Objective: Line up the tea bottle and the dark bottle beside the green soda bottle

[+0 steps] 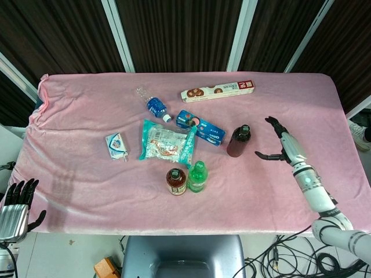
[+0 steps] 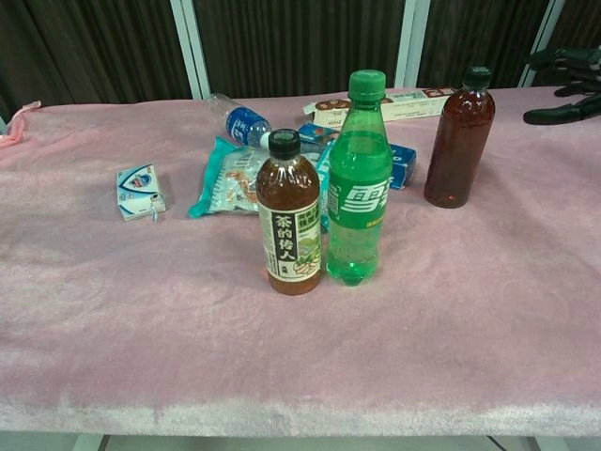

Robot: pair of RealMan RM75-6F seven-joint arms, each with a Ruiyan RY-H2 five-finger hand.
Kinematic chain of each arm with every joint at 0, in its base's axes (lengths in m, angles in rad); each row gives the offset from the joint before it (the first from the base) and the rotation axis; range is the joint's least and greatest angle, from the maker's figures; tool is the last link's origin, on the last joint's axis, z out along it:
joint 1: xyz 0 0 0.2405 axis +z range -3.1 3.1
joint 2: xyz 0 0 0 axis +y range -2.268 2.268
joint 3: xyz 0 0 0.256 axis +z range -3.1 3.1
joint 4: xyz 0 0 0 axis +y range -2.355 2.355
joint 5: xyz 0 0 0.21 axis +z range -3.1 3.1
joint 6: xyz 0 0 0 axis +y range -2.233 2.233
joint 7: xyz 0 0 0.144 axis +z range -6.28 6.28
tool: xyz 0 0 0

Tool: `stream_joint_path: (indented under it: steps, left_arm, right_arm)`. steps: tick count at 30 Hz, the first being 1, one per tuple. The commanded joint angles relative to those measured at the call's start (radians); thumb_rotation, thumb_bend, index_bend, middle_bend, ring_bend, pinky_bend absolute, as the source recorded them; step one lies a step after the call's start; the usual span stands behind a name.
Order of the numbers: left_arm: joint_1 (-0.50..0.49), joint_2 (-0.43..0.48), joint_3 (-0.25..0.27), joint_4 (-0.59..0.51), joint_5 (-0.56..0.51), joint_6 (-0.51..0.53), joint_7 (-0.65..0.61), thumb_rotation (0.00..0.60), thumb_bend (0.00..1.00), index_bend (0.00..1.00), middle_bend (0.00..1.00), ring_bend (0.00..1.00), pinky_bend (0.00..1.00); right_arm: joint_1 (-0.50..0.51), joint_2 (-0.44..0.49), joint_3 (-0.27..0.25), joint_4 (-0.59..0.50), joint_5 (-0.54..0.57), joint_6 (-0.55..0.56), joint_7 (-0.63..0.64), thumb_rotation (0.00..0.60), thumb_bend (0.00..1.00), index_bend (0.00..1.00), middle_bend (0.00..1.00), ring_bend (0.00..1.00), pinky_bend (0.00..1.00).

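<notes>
My right hand [image 1: 282, 145] hangs over the pink bench [image 1: 87, 174] with nothing in it, fingers spread and curled forward, thumb reaching toward the dark bottle [image 1: 238, 141]. That bottle stands upright just to the inner side of my fingertips, near but apart from them. In the chest view only the dark fingertips show at the upper right edge, level with the bottle's cap, so I cannot quite tell how high the palm sits above the cloth. My right forearm runs back from the hand toward the near corner of the bench.

Further inward from that hand, past the dark bottle and nearer to me, the green soda bottle [image 1: 197, 177] stands upright with the tea bottle [image 1: 176, 180] just beside it on the side away from my right hand; the two look to be touching or almost so. The dark bottle stands well apart from that pair.

My left hand [image 1: 15, 209] is low at the near left corner, its fingers over the bench, released and holding nothing, fingers pointing up and slightly parted. Everything on the bench lies well away from it.

Beyond the pair of bottles lie a clear snack packet [image 1: 166, 141], a blue biscuit pack [image 1: 200, 127] and a fallen water bottle [image 1: 153, 104].
</notes>
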Motion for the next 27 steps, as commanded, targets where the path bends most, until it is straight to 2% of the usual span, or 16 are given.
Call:
stream_joint_path:
  steps: [1, 8, 13, 21, 27]
  left_arm:
    - [0.002, -0.002, -0.004, 0.004, 0.003, 0.0, -0.001, 0.6, 0.3, 0.0, 0.07, 0.0, 0.0]
    - [0.005, -0.004, -0.009, 0.008, 0.007, -0.007, -0.008, 0.6, 0.3, 0.0, 0.07, 0.0, 0.0]
    - [0.006, -0.005, -0.011, 0.01, 0.014, -0.02, -0.015, 0.6, 0.3, 0.0, 0.07, 0.0, 0.0]
    - [0.011, -0.004, -0.012, 0.009, 0.024, -0.029, -0.021, 0.6, 0.3, 0.0, 0.07, 0.0, 0.0]
    - [0.013, -0.003, -0.015, 0.008, 0.029, -0.031, -0.022, 0.6, 0.3, 0.0, 0.07, 0.0, 0.0]
  right_arm:
    - [0.056, -0.054, 0.001, 0.063, 0.019, -0.082, 0.05, 0.6, 0.29, 0.0, 0.0, 0.0, 0.04]
    - [0.081, -0.102, -0.004, 0.113, 0.018, -0.103, 0.068, 0.6, 0.29, 0.0, 0.0, 0.0, 0.07]
    - [0.129, -0.202, 0.009, 0.195, 0.04, -0.128, 0.054, 0.6, 0.29, 0.04, 0.06, 0.01, 0.14]
    - [0.146, -0.272, 0.029, 0.257, 0.09, -0.125, -0.011, 0.6, 0.29, 0.36, 0.29, 0.17, 0.27]
    - [0.147, -0.31, 0.044, 0.28, 0.119, -0.096, -0.066, 0.6, 0.29, 0.68, 0.48, 0.41, 0.45]
